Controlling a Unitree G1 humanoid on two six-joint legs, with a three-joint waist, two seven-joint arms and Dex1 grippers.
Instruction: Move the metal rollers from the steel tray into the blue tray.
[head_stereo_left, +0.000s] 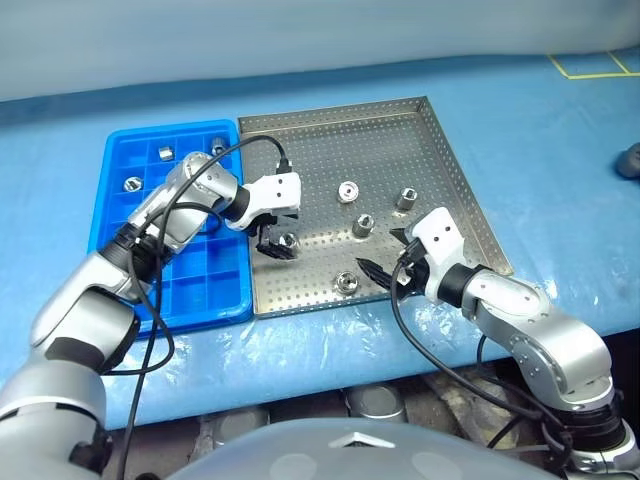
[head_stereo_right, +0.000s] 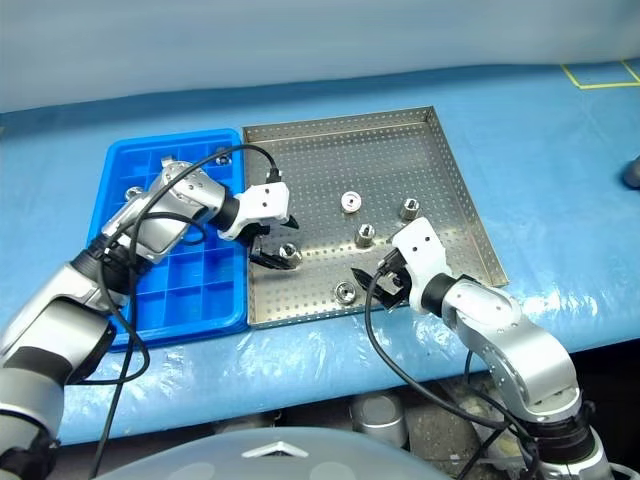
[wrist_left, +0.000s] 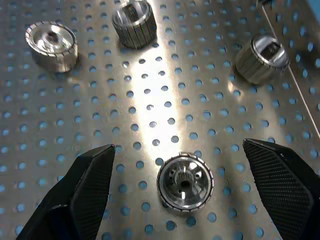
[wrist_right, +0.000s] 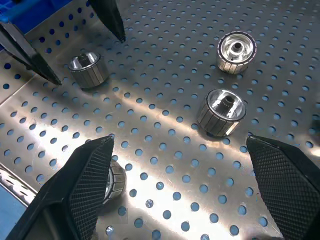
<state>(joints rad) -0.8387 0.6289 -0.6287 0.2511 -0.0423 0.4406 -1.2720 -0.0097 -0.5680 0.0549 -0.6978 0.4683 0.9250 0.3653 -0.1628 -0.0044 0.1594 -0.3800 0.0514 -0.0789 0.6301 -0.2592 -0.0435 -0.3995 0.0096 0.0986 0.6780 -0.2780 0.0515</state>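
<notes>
The steel tray (head_stereo_left: 330, 150) lies on the blue table with several metal rollers (head_stereo_left: 347, 190) standing apart on it. To its left, touching it, sits the blue tray (head_stereo_left: 200, 285), with three rollers (head_stereo_left: 131, 184) in its far compartments. My left gripper (head_stereo_left: 277, 240) points down over the steel tray's left side. It is open, with one roller (wrist_left: 185, 182) between its fingers (wrist_left: 87, 185) and untouched. My right gripper (head_stereo_left: 380, 250) hovers open near the tray's front right. In its wrist view one roller (wrist_right: 114, 182) stands beside one finger (wrist_right: 82, 187) and another roller (wrist_right: 221, 112) farther on.
A dark round object (head_stereo_left: 628, 160) sits at the table's far right edge, and yellow tape lines (head_stereo_left: 590, 70) mark the far right corner. Black cables (head_stereo_left: 160, 300) hang along my left arm over the blue tray. The table's front edge runs close below both trays.
</notes>
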